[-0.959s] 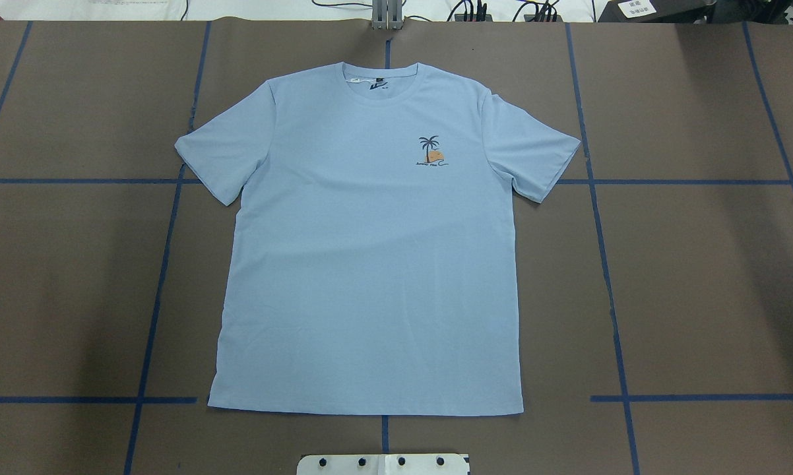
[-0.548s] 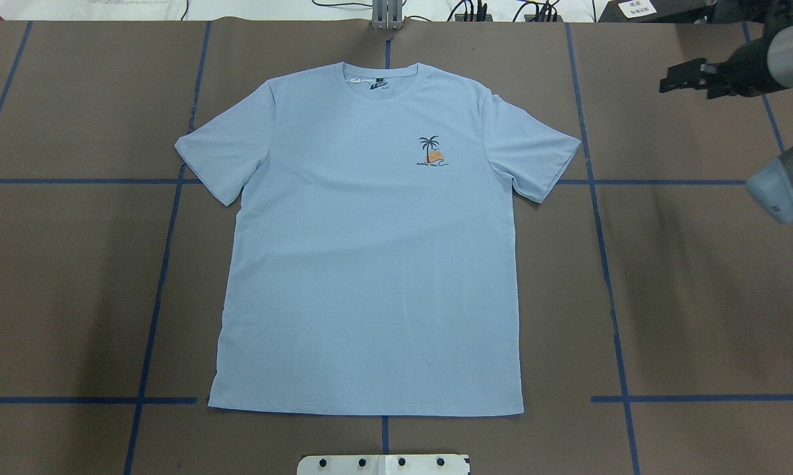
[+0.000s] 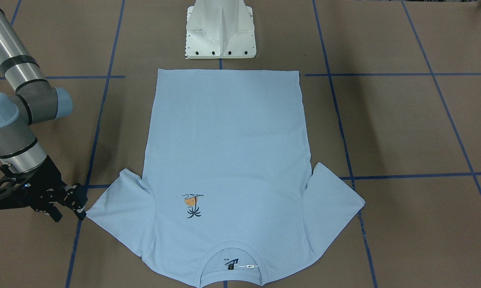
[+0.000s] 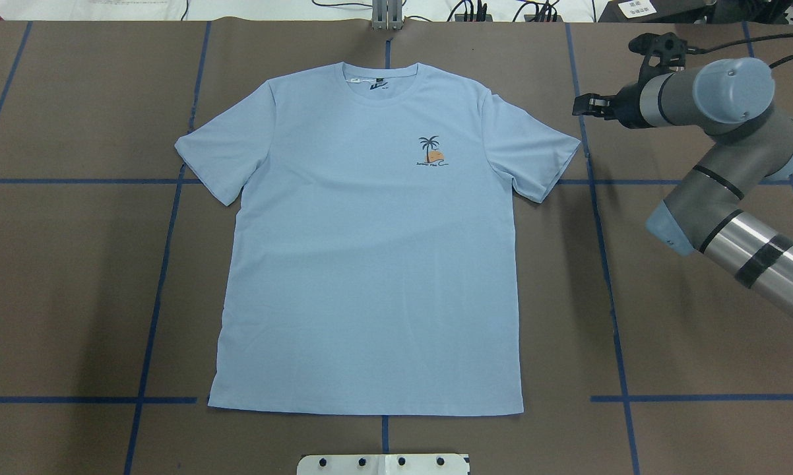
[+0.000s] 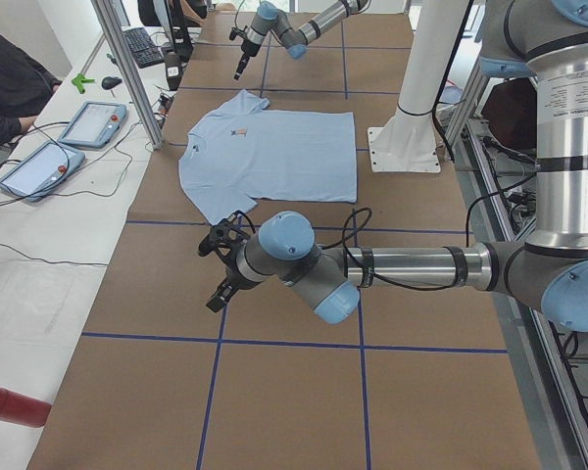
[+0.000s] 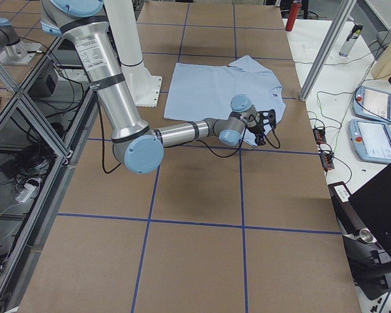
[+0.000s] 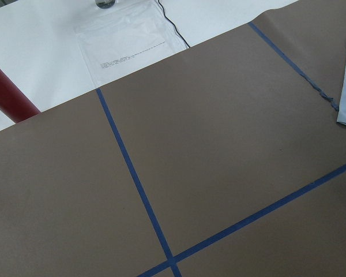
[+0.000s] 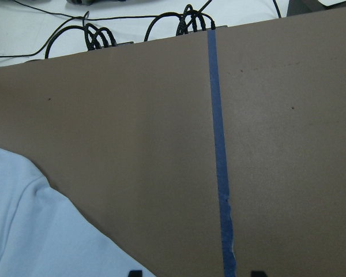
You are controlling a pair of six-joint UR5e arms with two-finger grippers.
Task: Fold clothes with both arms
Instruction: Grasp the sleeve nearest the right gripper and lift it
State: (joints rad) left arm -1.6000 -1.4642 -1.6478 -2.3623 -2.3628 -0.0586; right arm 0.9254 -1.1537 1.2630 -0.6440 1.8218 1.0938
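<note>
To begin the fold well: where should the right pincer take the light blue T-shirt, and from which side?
Probably the sleeve hem nearest the right pincer, approached from outside, low. The light blue short-sleeved T-shirt lies flat, and that sleeve juts toward the closing pincer.

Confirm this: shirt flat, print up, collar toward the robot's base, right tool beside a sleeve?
Not quite. The collar points away from the base; the hem lies nearest it, as the front-facing view shows. The shirt is flat, print up, right tool beside a sleeve.
</note>
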